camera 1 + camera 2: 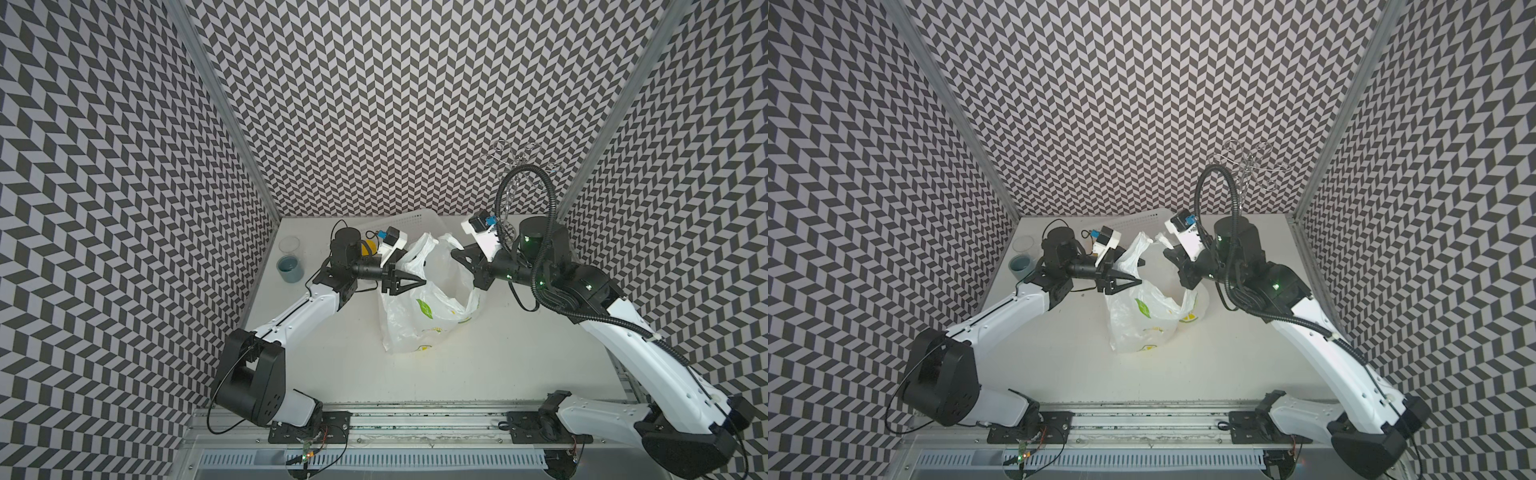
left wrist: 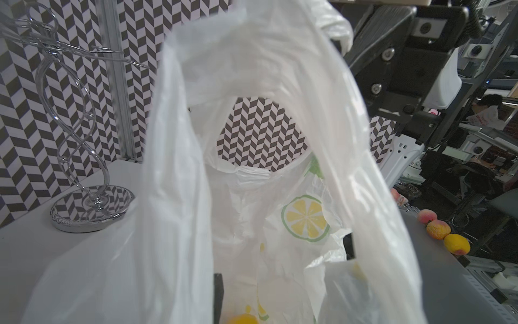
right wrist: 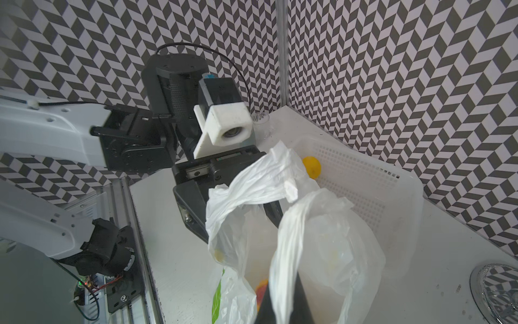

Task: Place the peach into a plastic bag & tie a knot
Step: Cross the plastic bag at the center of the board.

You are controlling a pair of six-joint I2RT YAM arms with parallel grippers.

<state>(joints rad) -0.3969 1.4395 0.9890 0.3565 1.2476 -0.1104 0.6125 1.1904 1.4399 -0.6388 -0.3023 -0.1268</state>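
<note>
Nearest me, the plastic bag [image 1: 424, 316] is standing on the desk [image 1: 519, 365] with its mouth gaping. Something orange, the peach [image 3: 262, 291] I reckon, is already sitting at the bottom. So the loading looks done, but the knot is not: nothing is tied yet. Just beyond, the left gripper [image 1: 423, 272] is showing its fingers spread, one handle loop lying loose across them. The right gripper [image 1: 456, 254] is pinching the other loop, fingers pressed together. Farther back, a yellow fruit [image 3: 311, 167] is lying in the white basket [image 3: 364, 190].
</note>
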